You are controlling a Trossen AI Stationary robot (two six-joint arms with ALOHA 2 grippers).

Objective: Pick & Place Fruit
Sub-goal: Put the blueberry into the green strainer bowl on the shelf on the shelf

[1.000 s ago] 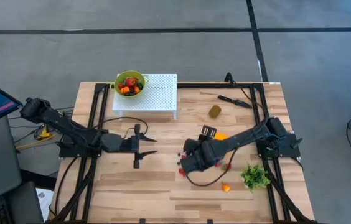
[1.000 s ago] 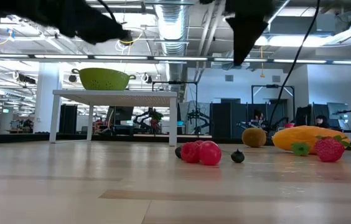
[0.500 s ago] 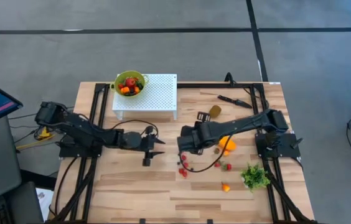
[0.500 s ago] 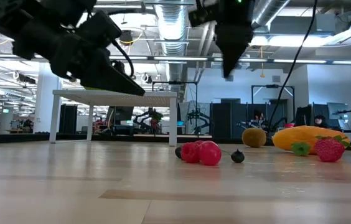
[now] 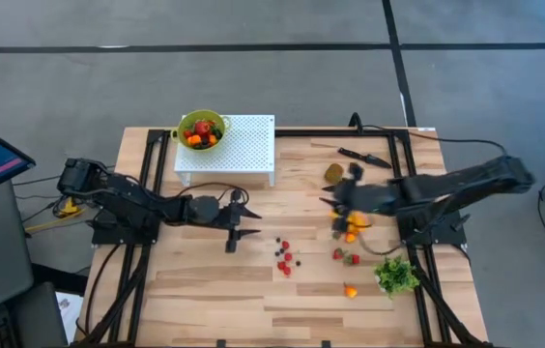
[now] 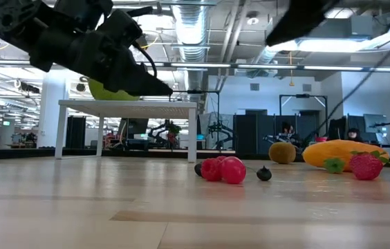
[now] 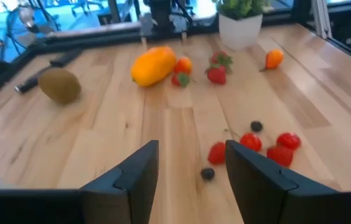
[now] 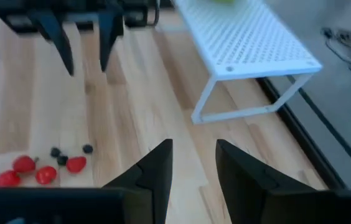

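Small red and dark berries (image 5: 284,259) lie loose on the wood, mid-table. My left gripper (image 5: 245,230) hovers open just left of them, and its wrist view shows the berries (image 7: 250,146) beyond its fingertips (image 7: 191,174). My right gripper (image 5: 338,198) is open with nothing between its fingers (image 8: 194,165). It hangs blurred above the elongated orange fruit (image 5: 352,225), near the kiwi (image 5: 333,173). Strawberries (image 5: 346,256) and a small orange fruit (image 5: 350,290) lie toward the near right.
A green colander (image 5: 200,129) with fruit in it stands on a white perforated rack (image 5: 243,145) at the far left. A black knife (image 5: 364,157) lies at the far right. A green leafy bunch (image 5: 395,275) sits near the right frame rail.
My right gripper has risen from the berry cluster and drawn back toward the table's far side, then toward its right edge, turning as it went. My left gripper has come down and moved right, toward the berries. No fruit has moved.
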